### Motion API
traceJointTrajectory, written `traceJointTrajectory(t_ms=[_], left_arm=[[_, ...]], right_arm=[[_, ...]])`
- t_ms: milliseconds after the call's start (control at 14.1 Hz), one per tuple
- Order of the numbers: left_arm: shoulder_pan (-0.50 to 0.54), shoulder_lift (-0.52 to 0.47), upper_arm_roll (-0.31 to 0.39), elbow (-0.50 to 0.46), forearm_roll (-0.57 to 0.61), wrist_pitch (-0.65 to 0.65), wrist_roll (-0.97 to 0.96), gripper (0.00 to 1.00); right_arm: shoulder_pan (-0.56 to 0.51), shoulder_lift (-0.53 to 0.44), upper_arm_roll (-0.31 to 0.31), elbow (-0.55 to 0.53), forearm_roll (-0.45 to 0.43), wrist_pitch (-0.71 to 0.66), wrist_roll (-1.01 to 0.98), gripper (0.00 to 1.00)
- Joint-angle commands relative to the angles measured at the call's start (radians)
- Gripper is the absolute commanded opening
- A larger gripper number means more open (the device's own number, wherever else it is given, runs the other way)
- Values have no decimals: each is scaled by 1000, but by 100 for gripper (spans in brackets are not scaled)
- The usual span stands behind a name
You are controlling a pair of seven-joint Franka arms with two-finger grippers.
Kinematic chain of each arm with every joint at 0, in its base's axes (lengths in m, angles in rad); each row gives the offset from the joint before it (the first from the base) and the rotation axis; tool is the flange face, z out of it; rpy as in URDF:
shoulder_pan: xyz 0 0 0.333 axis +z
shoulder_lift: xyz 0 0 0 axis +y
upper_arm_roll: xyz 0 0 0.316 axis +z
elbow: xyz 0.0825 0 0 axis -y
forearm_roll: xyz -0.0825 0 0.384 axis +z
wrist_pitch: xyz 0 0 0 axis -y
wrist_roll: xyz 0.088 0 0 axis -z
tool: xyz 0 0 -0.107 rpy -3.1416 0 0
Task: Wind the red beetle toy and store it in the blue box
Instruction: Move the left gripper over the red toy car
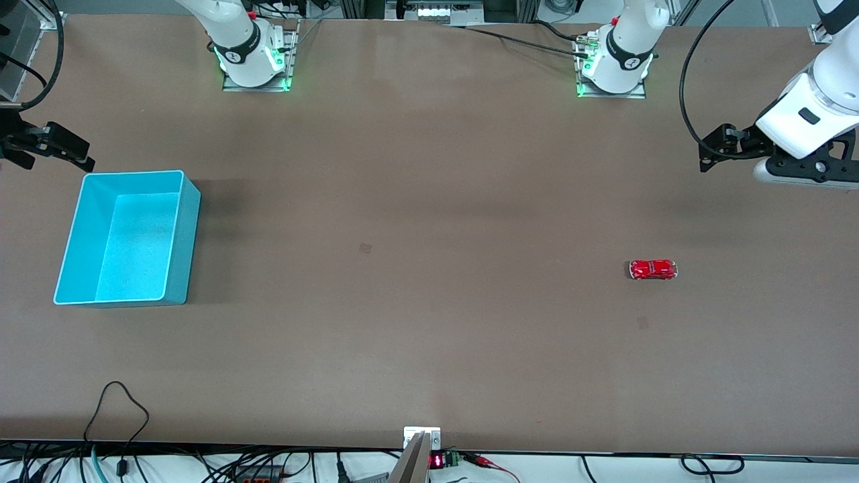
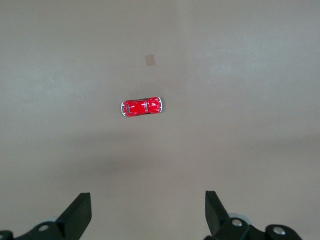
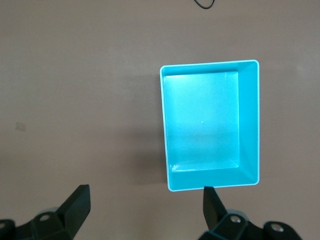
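The red beetle toy (image 1: 653, 270) stands on its wheels on the brown table toward the left arm's end; it also shows in the left wrist view (image 2: 142, 106). The blue box (image 1: 190, 235) sits toward the right arm's end with nothing in it; its walls show in the right wrist view (image 3: 250, 125). My left gripper (image 2: 147, 200) is open and empty, up in the air over the table's left-arm end (image 1: 809, 168), apart from the toy. My right gripper (image 3: 145, 192) (image 1: 13, 151) is open and empty, up over the table beside the box.
Both arm bases (image 1: 255, 60) (image 1: 614, 64) stand along the table's back edge. A black cable loop (image 1: 117, 409) lies on the table near the front edge. Small dark marks (image 1: 364, 248) (image 1: 642, 323) are on the tabletop.
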Motion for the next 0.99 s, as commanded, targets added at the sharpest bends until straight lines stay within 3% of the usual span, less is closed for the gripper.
traceJointTrajectory(t_ms=[0, 496, 637, 920], left_arm=[[0, 16, 5, 31, -24, -5, -9, 100], [-7, 16, 4, 31, -26, -61, -12, 100], [-12, 15, -4, 33, -26, -192, -9, 100], [-17, 36, -6, 46, -26, -323, -9, 100]], right_arm=[[0, -6, 3, 0, 11, -8, -11, 100], [1, -6, 3, 0, 11, -8, -12, 100], [1, -6, 3, 0, 9, -7, -12, 100], [0, -4, 3, 0, 9, -5, -12, 100]])
